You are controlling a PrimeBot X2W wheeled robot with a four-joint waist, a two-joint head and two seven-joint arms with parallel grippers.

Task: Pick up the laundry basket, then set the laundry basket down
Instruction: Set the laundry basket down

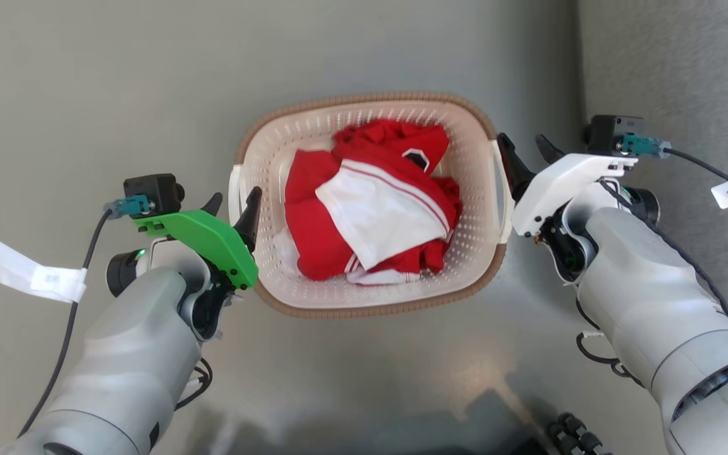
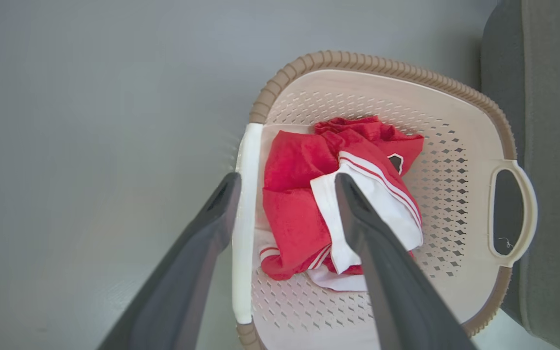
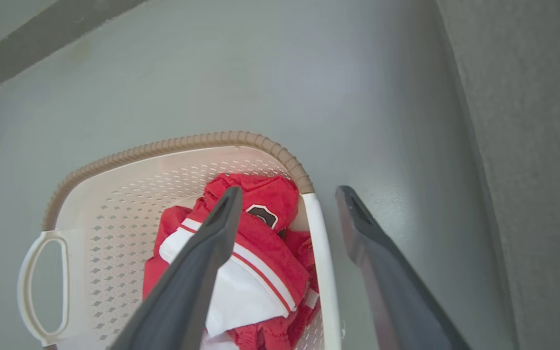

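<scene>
**Basket** (image 1: 364, 99) — cream, perforated, brown rim. It lies on the grey floor (image 1: 86, 95) straight ahead of you and holds red and white clothes (image 1: 370, 202). It is not lifted off the floor.

**Long axis:** runs across you, left to right, with a white handle at each short end. Each arm has its own handle, and neither is the nearer.

**Left gripper** (image 1: 236, 197): fingers spread. In the left wrist view the gripper (image 2: 287, 177) straddles the left handle (image 2: 247, 218), with one finger outside the wall and one over the clothes. It pinches nothing.

**Right gripper** (image 1: 522, 142): fingers spread. In the right wrist view the gripper (image 3: 289, 190) straddles the right handle (image 3: 321, 253) the same way, and it holds nothing.

**Height:** the views do not show whether the fingertips are level with the handles or above them.

**Next move, as judged:** close both pairs inward on the handles together, then lift evenly — an uneven rise would likely tip the load along that axis.
</scene>
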